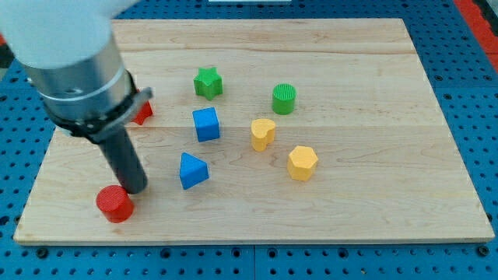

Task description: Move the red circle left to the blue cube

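The wooden bench (373, 194) was the biggest thing, and it sat on a blue board with holes (475, 93). The arm had no claw, so nothing was held; it ended in a dark rod, and my tip (135, 189) touched the bench just above and right of the red circle (114, 204). The red circle lay far down and to the left of the blue cube (206, 124). The blue triangle block (192, 170) sat just below the blue cube. The yellow hexagon (303, 162) was down and to its right, the yellow heart (263, 133) just right. The green star (208, 82) stood above it. The green cylinder (284, 98) was up and right. Another red block (143, 113) peeked out left, half hidden.
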